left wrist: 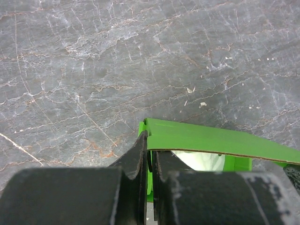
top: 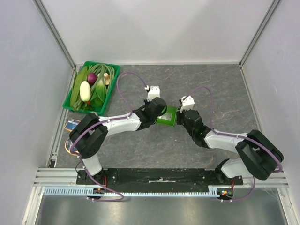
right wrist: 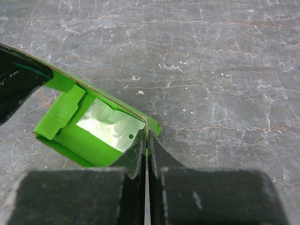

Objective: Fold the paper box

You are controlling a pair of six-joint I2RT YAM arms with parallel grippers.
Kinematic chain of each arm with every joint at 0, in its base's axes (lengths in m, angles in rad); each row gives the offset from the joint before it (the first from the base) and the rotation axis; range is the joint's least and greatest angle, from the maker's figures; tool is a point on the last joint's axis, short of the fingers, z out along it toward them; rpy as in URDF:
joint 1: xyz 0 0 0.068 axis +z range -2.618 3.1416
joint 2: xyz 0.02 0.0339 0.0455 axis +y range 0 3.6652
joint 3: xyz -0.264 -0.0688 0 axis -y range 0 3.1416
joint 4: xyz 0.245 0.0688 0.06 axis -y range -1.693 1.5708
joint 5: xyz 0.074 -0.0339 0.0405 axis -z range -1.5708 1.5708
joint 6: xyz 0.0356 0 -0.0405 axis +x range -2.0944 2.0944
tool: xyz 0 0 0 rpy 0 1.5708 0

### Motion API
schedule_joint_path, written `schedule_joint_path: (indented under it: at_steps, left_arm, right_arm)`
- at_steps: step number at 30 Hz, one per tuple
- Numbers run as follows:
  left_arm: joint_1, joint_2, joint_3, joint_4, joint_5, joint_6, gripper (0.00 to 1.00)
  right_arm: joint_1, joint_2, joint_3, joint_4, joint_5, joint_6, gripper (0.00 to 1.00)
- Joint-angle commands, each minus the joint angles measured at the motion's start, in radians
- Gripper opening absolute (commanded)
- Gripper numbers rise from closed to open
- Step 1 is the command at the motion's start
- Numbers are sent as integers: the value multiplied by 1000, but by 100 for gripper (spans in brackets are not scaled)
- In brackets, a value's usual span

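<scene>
**A:** Where's the paper box (top: 167, 116)?

**B:** On the bench (top: 215, 93), right of the vegetable crate (top: 111, 86) and a bit nearer the arms, apart from it. It's partly raised. The walls are up, the top's open, and a notched tab (right wrist: 61, 112) sits loose inside.

**A:** Tools?

**B:** The left tool (left wrist: 149, 140) is pinched tight on the box edge facing the crate. The right tool (right wrist: 146, 138) is pinched tight on the edge away from the crate. Both have card between the fingers.

**A:** Step?

**B:** Mid-fold, I'd say, squaring the walls from both ends. Next, one tool probably has to let go and press that tab or a flap home while the other braces. The card's thin, so pull gently or it buckles.

**A:** Anything around?

**B:** The crate's full of vegetables (top: 85, 90). There's a small blue-and-orange thing (top: 72, 124) just nearside of the crate, can't tell what. Neither is near enough to block the box. The only crowding is the two tools working close together.
</scene>
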Motion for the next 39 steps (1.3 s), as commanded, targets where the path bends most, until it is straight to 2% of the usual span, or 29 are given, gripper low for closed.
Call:
schedule_joint_path:
  at_steps: [1,6,11,20,24,36,39]
  left_arm:
    - [-16,10,-22,78,-107,-53,2]
    - [-22,-26,-118,149,-106,-74,2]
    - [-25,-33,-164,196,-94,-88,2]
    - [-60,-38,-250,262,-100,-93,2]
    - [-67,-40,-272,270,-109,-88,2]
    - [-74,-41,-309,276,-107,-90,2]
    - [-79,-38,-313,281,-112,-88,2]
  right_arm:
    - [81,14,-4,152,249,85,0]
    - [176,54,43,71,506,211,0]
    - [211,83,80,-5,585,332,0]
    - [239,83,51,-3,625,355,0]
    - [239,62,98,-124,650,406,0]
    - [239,73,142,-247,670,552,0]
    - [239,74,82,-169,665,544,0]
